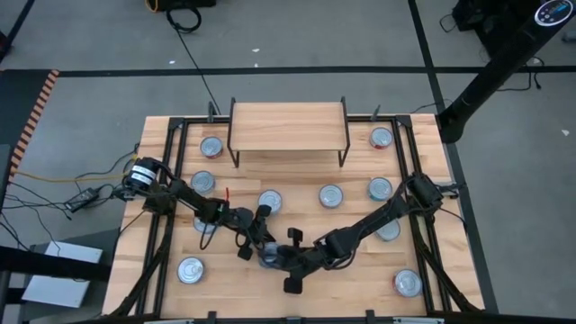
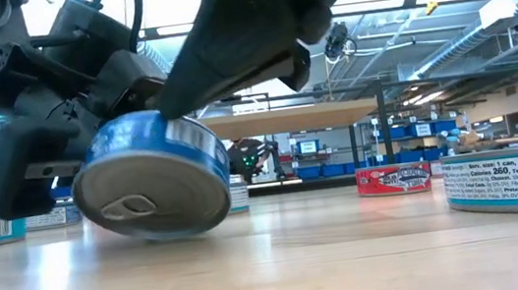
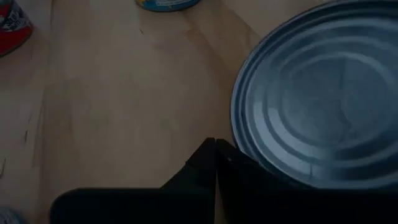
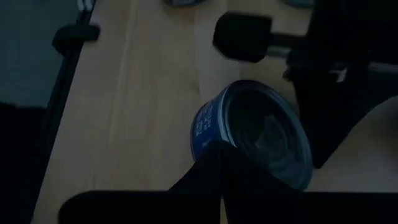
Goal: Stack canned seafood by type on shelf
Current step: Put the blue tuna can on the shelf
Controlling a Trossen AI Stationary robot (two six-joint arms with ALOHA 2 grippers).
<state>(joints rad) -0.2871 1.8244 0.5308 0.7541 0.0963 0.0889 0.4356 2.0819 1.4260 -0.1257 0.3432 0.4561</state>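
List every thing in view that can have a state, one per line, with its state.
Blue can: tilted on its edge, lid facing the low camera, between the two claws.
Left claw: shut, against the blue can.
Right claw: shut, against the blue can.
Shelf: top bare, no cans on it.
Red can: upright on the table.
Teal can: upright on the table.
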